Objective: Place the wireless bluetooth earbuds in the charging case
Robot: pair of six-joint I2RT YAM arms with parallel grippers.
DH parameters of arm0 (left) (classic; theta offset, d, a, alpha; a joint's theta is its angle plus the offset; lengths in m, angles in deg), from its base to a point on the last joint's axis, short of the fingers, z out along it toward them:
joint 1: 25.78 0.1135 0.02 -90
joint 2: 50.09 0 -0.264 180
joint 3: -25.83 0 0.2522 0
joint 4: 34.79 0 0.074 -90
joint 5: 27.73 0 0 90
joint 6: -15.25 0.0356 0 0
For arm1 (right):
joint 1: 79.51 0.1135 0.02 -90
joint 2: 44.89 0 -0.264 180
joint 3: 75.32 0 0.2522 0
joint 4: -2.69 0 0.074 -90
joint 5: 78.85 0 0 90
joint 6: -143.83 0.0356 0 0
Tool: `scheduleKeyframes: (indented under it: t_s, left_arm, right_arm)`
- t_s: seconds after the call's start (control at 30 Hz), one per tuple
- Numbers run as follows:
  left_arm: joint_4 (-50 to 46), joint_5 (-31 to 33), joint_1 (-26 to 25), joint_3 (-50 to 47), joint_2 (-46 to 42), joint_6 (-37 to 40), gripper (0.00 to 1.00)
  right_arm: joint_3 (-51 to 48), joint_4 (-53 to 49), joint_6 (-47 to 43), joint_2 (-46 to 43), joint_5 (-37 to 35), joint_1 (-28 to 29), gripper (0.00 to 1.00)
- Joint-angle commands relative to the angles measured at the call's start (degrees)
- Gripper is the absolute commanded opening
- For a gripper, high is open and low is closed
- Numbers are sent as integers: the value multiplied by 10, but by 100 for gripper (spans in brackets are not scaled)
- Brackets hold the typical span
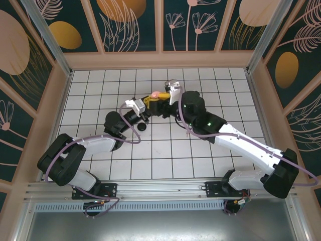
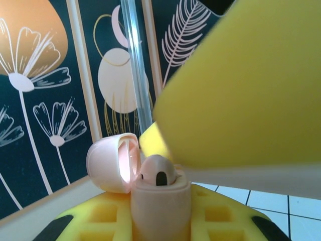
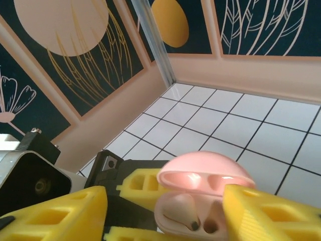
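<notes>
left gripper (image 2: 160,217) clamps pink case (image 3: 204,176); right gripper (image 3: 165,202) gapes; seated earbud (image 2: 158,170) half hidden.

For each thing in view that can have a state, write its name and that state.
charging case, lid open
pink earbud, sitting in the charging case
left gripper, shut on the charging case
right gripper, open, a finger on either side of the charging case
</notes>
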Motion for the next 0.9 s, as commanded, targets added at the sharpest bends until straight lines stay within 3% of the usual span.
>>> scheduleKeyframes:
  t_s: [0.0,0.37,0.6,0.87]
  left_arm:
    - [44,9,-2,10,-9,-9,0]
    - [53,19,-2,-6,-14,-15,0]
    - [33,19,-2,-11,-32,-22,0]
    - [13,18,-2,-15,-51,-17,0]
  right_arm:
    - [35,-32,34,-49,-28,-10,67]
    - [0,-168,150,-108,-43,-134,70]
    - [-68,-270,175,-35,-64,-162,66]
    - [-137,-303,204,67,-97,-163,57]
